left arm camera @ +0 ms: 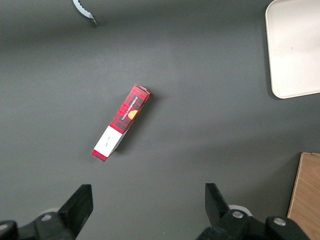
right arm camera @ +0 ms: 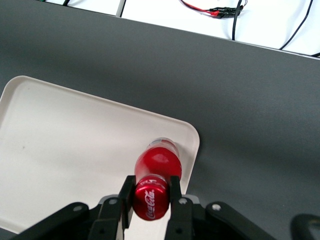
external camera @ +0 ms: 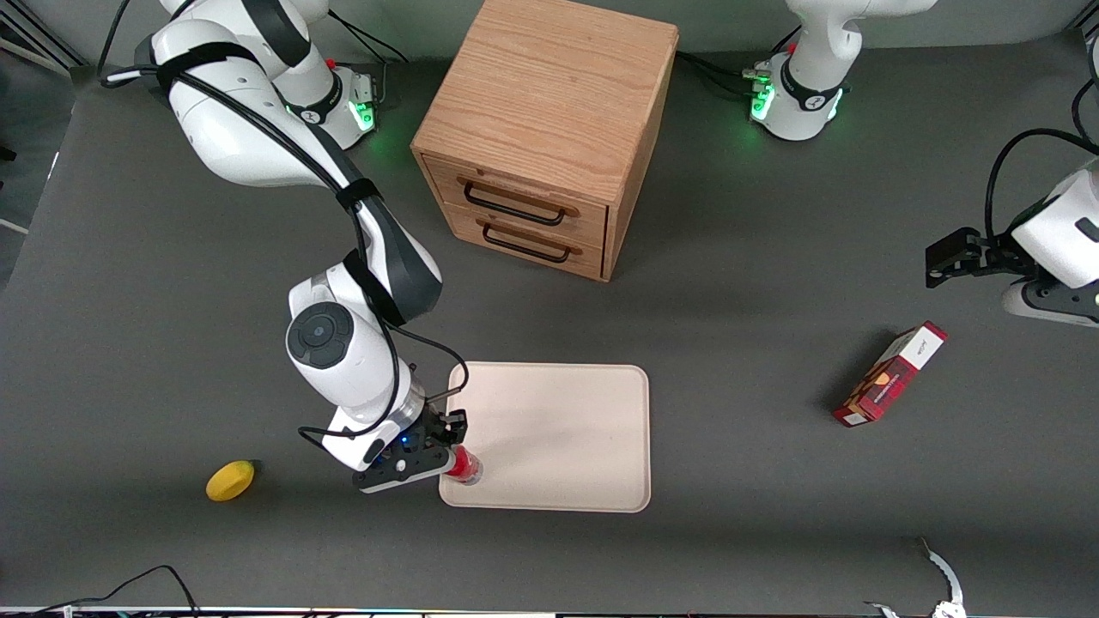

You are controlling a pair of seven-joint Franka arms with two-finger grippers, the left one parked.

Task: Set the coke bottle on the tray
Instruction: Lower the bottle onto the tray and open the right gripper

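In the front view the pincer (external camera: 451,463) hangs low over the tray's (external camera: 567,429) corner that lies nearest the camera and toward the working arm's end of the surface (external camera: 730,283), and the bottle (external camera: 464,464) shows as a spot of red at its tip, just inside the tray's rim. A lemon (external camera: 230,480) lies on the surface farther toward the working arm's end, a red carton (external camera: 890,374) lies well apart toward the parked arm's end, and the cabinet (external camera: 549,129) stands farther from the camera than the tray. The left wrist view adds little to the task: it shows the carton (left arm camera: 121,122) lying flat on the dark surface (left arm camera: 200,125), one bare corner of the tray (left arm camera: 295,55), and an edge of the cabinet (left arm camera: 306,195); neither bottle nor pincer appears there. In the right wrist view the pincer (right arm camera: 151,192) is clamped on the bottle (right arm camera: 156,175) at the cap end, one finger on each side, and the bottle stands upright with its base over the tray (right arm camera: 65,150), close to a rounded corner and near the rim. Whether the base already rests on the tray or is a little above it I cannot tell. By my reading the carry is done and the task is nearly finished; what is left is to settle the bottle, let go, and lift away without tipping it, which seems a real risk so close to the rim.
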